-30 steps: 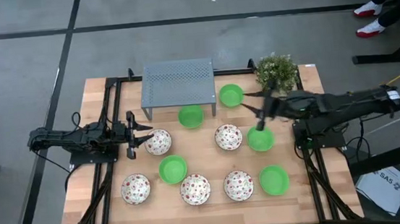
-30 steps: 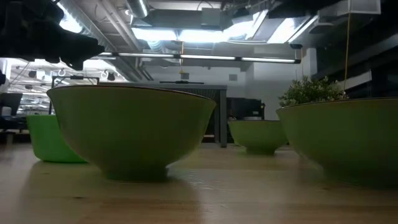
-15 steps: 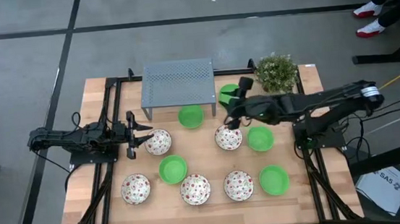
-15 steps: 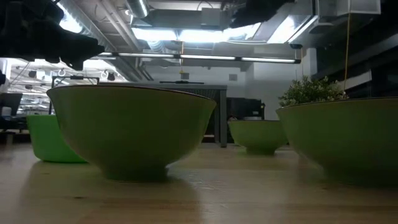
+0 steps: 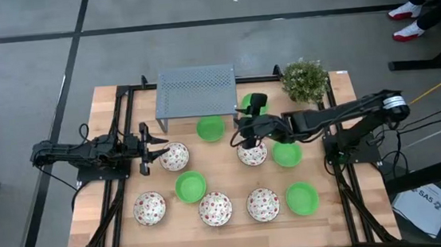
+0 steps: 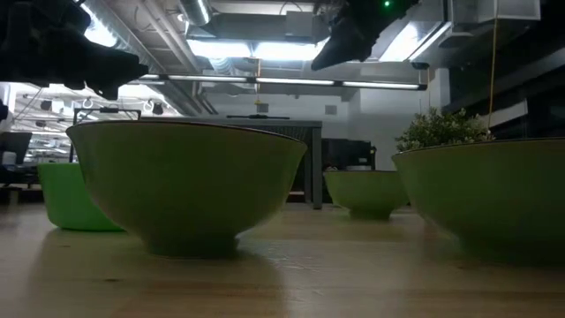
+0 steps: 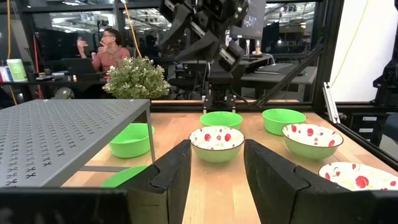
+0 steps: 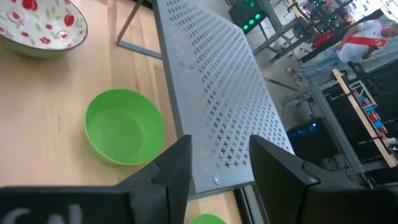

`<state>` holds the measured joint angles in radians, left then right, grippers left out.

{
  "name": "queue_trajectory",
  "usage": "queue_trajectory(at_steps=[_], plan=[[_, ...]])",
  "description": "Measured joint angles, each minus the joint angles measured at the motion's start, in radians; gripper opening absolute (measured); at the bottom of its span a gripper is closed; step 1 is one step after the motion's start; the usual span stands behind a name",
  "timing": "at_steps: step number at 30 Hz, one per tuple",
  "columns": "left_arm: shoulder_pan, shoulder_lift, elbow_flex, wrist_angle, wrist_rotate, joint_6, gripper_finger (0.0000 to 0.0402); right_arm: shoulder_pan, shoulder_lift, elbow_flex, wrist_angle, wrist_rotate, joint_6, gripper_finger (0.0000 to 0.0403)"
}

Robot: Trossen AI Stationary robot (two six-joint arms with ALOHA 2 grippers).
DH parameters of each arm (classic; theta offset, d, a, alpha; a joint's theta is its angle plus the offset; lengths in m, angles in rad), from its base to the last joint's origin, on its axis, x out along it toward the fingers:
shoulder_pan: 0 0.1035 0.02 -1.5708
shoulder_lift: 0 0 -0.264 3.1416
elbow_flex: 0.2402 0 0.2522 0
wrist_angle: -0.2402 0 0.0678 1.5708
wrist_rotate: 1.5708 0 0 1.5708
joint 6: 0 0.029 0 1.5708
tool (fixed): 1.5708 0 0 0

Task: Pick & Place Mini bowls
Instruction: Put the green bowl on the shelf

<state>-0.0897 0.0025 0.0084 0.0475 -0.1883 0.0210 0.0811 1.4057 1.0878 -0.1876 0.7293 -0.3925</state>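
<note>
Ten mini bowls sat spread over the wooden table, five plain green and five speckled, and the action was all on the right side. The right arm had swung in from beside the plant: a second earlier its gripper hung by the green bowl between the shelf and the plant, and at this moment the right gripper had reached across to the middle, poised high above the table by the shelf's right front leg and close to the green bowl by the shelf. Its fingers stood parted with nothing between them; the right wrist view looked past those empty fingers down onto that green bowl and the grey perforated shelf. No bowl had shifted in that time; every one sat where it had been, so the sweep read as a reach toward a new target rather than a carry. My guess was that either the speckled bowl near the gripper or the green one next to the shelf leg was the pick, though which could not be told yet. The left gripper waited at the table's left, jaws spread and empty, just beside another speckled bowl, and it had not budged. From the low view, the right arm showed only as a dark shape up high, well clear of the big green bowl in front. Nothing had been lifted yet.
</note>
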Motion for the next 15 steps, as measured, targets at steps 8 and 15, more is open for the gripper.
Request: queue_trajectory(at_steps=[8,15], plan=[[0.0,0.0,0.0,0.0,0.0,0.0,0.0143,-0.137,-0.003,0.0,-0.059,-0.099,0.056,0.0159],[0.0,0.0,0.0,0.0,0.0,0.0,0.0143,-0.274,-0.006,-0.001,-0.102,-0.205,0.056,0.0159]])
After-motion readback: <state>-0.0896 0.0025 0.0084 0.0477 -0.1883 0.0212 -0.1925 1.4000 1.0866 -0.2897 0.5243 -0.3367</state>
